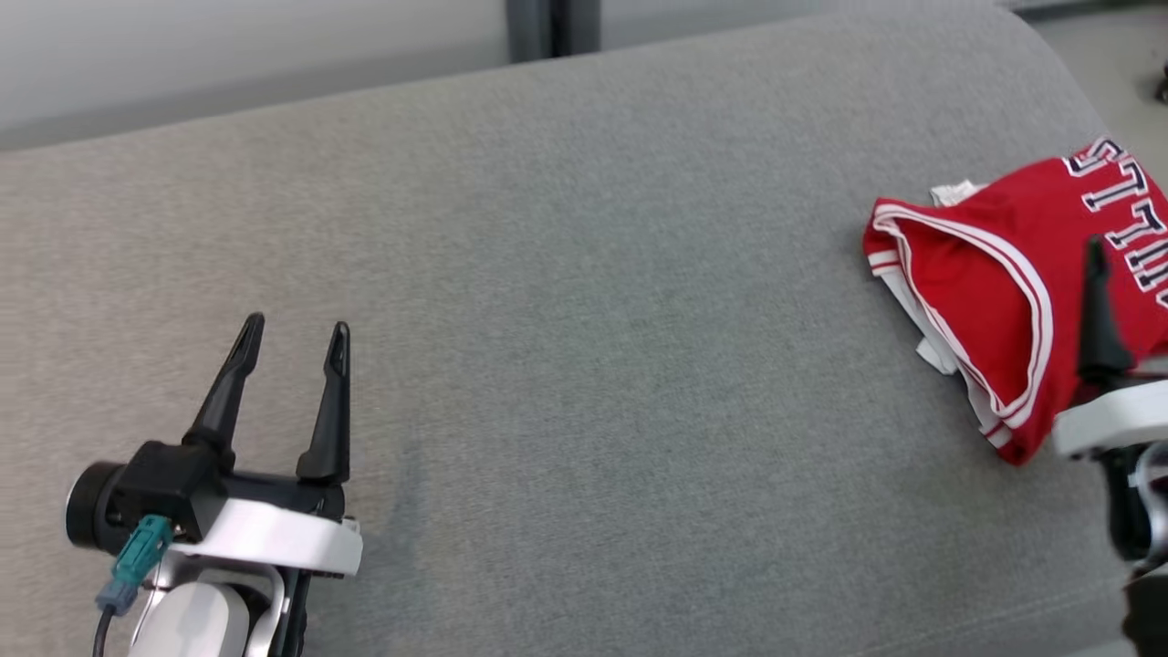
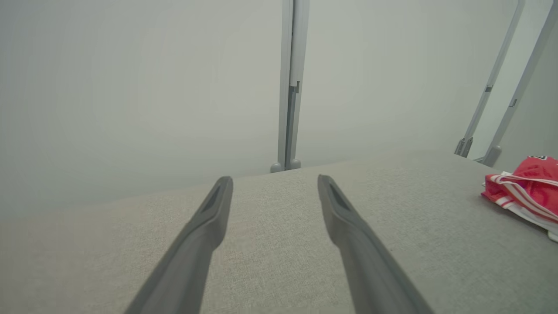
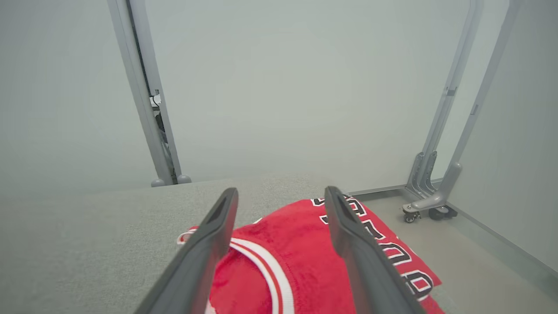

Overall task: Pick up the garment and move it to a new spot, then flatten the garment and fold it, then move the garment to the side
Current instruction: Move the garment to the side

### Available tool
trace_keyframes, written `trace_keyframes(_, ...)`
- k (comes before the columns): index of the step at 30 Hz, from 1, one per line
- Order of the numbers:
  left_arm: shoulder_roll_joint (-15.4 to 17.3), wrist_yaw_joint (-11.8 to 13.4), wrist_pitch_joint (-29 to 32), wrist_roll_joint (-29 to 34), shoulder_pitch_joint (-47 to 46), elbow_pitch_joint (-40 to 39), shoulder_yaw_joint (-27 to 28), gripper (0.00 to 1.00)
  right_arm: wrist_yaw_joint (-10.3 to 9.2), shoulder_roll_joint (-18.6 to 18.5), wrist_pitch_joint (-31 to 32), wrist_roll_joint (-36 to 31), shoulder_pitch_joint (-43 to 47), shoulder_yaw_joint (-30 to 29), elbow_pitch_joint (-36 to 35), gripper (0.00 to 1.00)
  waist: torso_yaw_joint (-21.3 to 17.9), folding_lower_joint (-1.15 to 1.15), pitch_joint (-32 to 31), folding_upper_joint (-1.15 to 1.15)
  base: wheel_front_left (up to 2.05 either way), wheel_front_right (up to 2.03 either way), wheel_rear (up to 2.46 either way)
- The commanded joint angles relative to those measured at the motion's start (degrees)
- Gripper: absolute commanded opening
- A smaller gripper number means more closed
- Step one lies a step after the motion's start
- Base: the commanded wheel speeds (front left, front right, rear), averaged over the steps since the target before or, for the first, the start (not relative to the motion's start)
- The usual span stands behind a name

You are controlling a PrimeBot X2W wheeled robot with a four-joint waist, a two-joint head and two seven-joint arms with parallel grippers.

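**A:** Head view?
**B:** A folded red jersey with white trim and black lettering (image 1: 985,274) lies at 3 o'clock on the grey fabric-covered bench (image 1: 593,274). The left end effector (image 1: 297,324) is at 8 o'clock, fingers spread and empty.
**A:** Left wrist view?
**B:** Fingers apart above the bench, jersey at 3 o'clock.
**A:** Right wrist view?
**B:** The right end effector (image 3: 281,192) is open over the jersey at 6 o'clock, gripping nothing.

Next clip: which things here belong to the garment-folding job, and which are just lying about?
Job: red jersey, folded, on the grey padded surface; right gripper, open over it; left gripper, open, away from it.
Just there: grey frame post; wheeled stand foot by the wall.
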Motion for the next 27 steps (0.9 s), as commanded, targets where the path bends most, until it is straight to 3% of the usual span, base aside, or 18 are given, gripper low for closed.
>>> trace_keyframes(1, -0.03, 0.62, -0.43, -0.58, 1.29, 0.33, 0.45, 1.00, -0.04, 1.71, 0.95, -0.83, 2.34, 0.53, -3.44, 1.00, 2.61, 0.00, -2.79, 0.00, 0.00, 0.00, 0.00)
trace_keyframes(11, 0.53, 2.19, -0.89, -1.85, 5.84, 2.00, 2.12, 1.00, -0.04, 8.50, 6.43, -3.06, 11.89, 4.63, -17.51, 1.00, 8.94, 0.00, -8.17, 0.00, 0.00, 0.00, 0.00)
trace_keyframes(27, 1.93, 2.80, 0.07, -3.71, 11.25, 2.61, 2.89, 1.00, -0.04, 10.51, 10.95, -4.52, 22.14, 6.27, -23.56, 1.00, 11.77, 0.00, -14.49, 0.00, 0.00, 0.00, 0.00)
